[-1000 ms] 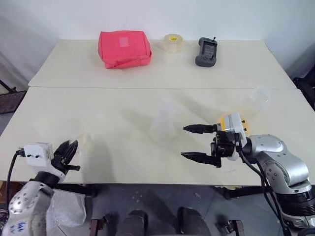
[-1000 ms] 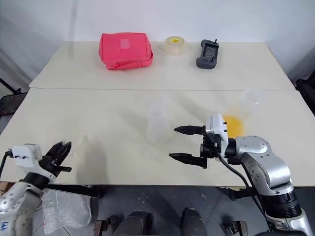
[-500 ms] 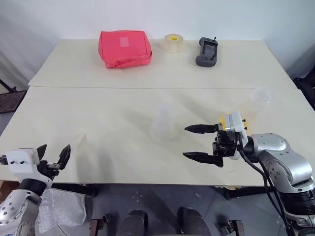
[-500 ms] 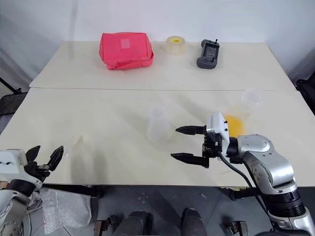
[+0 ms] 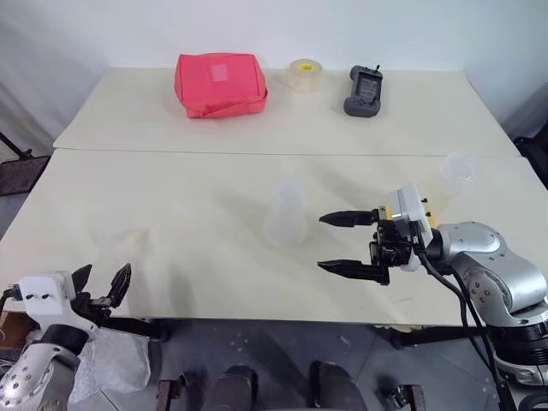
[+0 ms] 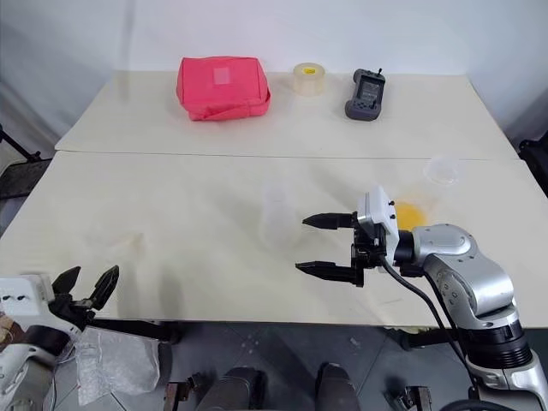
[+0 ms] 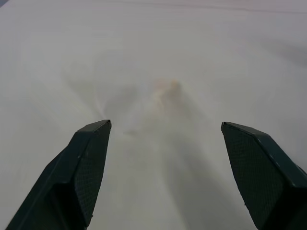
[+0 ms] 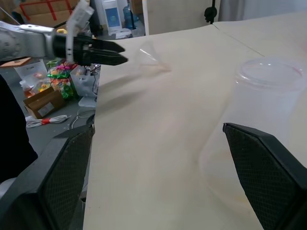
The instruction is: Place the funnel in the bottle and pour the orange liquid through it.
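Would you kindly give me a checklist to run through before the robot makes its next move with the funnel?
1. Left pincer open: ok.
2. Funnel held: not ok; it sits on the table, apart from the left pincer.
3. Bottle upright with nothing in its mouth: ok.
4. Funnel seated in the bottle: not ok.
5. Right pincer open and empty: ok.
6. Orange liquid in the wider flask behind the right pincer: ok.
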Controlling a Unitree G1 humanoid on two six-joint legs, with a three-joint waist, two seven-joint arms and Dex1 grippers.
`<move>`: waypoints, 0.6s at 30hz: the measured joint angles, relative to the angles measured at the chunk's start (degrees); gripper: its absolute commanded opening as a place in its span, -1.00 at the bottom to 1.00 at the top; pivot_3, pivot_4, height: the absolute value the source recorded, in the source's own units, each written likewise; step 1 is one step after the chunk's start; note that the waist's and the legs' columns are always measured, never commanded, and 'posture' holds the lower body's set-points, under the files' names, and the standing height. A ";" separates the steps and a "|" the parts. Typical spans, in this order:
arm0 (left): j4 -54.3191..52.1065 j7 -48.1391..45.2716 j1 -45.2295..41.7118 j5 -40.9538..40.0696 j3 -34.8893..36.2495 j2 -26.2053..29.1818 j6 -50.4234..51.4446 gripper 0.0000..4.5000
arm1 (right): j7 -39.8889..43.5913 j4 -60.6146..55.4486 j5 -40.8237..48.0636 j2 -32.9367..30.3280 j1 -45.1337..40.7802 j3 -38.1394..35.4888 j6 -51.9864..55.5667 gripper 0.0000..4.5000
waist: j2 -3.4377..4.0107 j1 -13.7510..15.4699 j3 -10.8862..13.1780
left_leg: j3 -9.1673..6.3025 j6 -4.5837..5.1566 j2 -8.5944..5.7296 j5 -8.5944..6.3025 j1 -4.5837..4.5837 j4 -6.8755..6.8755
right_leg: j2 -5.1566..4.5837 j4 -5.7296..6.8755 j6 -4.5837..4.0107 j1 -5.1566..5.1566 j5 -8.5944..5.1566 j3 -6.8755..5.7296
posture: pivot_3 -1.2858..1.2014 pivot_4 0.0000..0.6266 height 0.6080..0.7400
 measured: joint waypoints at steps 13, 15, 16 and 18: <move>10.37 -1.09 -7.75 1.77 2.26 5.12 -1.62 0.73 | 0.60 0.13 -0.36 -1.41 2.16 -1.02 -0.49 1.00 | 0.00 -0.13 0.00 | 0.00 -0.02 0.01 -0.02 0.01 -0.04 | -0.02 0.15 0.03 -0.08 0.02 -0.02 | 0.03 -0.52 1.00; 10.77 -0.88 -7.97 1.77 2.27 5.04 -1.64 0.73 | 0.61 0.13 -0.35 -1.47 2.22 -1.52 -0.59 1.00 | 0.00 -0.11 0.00 | 0.00 -0.02 0.02 -0.02 0.01 -0.04 | -0.01 0.15 0.03 -0.08 0.02 -0.03 | 0.03 -0.52 1.00; 10.85 -0.84 -8.07 1.77 2.26 4.95 -1.64 0.73 | 0.64 0.13 -0.36 -1.48 2.29 -1.82 -0.68 1.00 | 0.00 -0.10 0.00 | 0.00 -0.02 0.02 -0.02 0.01 -0.04 | -0.01 0.15 0.03 -0.08 0.02 -0.03 | 0.03 -0.52 1.00; 10.84 -0.64 -8.77 1.79 1.93 4.60 -1.65 0.73 | 0.87 0.15 -0.37 -1.59 2.65 -2.27 -1.22 1.00 | 0.00 -0.10 0.00 | 0.00 -0.02 0.02 -0.02 0.01 -0.03 | -0.01 0.16 0.03 -0.08 0.02 -0.02 | 0.03 -0.52 1.00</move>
